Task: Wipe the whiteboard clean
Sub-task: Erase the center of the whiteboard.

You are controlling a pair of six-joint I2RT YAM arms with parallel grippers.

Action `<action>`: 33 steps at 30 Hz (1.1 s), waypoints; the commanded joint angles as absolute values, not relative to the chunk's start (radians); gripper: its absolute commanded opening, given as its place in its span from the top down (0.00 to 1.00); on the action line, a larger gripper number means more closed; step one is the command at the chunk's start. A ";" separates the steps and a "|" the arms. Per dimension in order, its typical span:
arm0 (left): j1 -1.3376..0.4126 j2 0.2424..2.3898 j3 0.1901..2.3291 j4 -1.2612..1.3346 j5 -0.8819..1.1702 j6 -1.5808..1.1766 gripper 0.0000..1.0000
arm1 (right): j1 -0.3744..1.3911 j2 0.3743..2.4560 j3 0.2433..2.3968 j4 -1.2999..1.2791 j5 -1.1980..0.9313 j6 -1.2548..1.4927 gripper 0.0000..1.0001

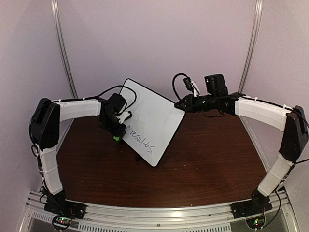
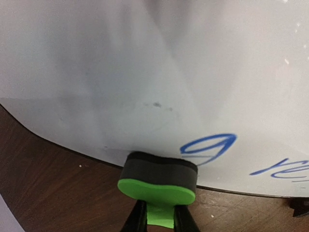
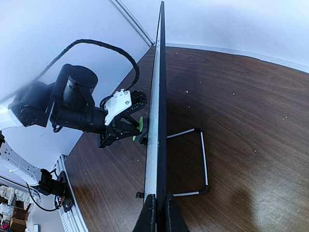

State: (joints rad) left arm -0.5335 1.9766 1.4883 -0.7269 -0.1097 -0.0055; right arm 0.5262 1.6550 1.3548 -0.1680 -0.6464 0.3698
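Nearest me, in front of the whiteboard (image 1: 152, 116), a ribbed metal rail (image 1: 159, 212) runs along the table's near edge, and both arm bases are bolted to it. The table (image 1: 207, 164) is dark brown wood grain with a dull sheen, and a few pale specks are scattered over it.

The whiteboard stands about mid-table. It is tipped up on edge, with one corner pointing toward the rail and its face turned to the left. On the far side of its face a thin wire stand (image 3: 202, 159) props it from behind.

A line of blue handwriting (image 2: 207, 147) crosses the lower part of the board. The upper part is white, with only faint grey smudges.

At the board's left edge the left gripper (image 2: 159, 220) is pinched on a green-and-black eraser (image 2: 158, 176). The eraser's dark pad is set against the board just beside the first blue letter.

At the board's right corner the right gripper (image 3: 158, 208) is clamped on the thin black frame, with one finger on either side of it.

Black cables loop above both wrists, near the board's upper edge.

Beyond the board the brown top ends at pale lilac walls (image 1: 154, 38), plain and softly lit. Two slim metal strips climb the walls, one (image 1: 63, 48) to the board's left and one (image 1: 252, 48) to its right.
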 commanded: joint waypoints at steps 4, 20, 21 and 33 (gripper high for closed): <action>-0.566 1.978 1.544 -0.439 0.109 -0.081 1.00 | 0.580 1.643 1.322 -0.196 -0.762 0.282 1.00; -0.574 1.791 1.426 -0.431 -0.011 -0.130 1.00 | 0.509 1.492 1.298 -0.321 -0.813 0.210 1.00; -0.574 1.787 1.427 -0.430 -0.006 -0.130 1.00 | 0.507 1.483 1.290 -0.317 -0.814 0.216 1.00; -0.621 1.747 1.215 -0.366 0.042 -0.164 1.00 | 0.506 1.484 1.252 -0.259 -0.787 0.266 1.00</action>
State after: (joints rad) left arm -0.5877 1.7596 1.2667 -0.4129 0.0048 -0.1413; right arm 0.4946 1.4963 1.2636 -0.2764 -0.7246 0.2806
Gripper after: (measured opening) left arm 0.169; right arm 0.042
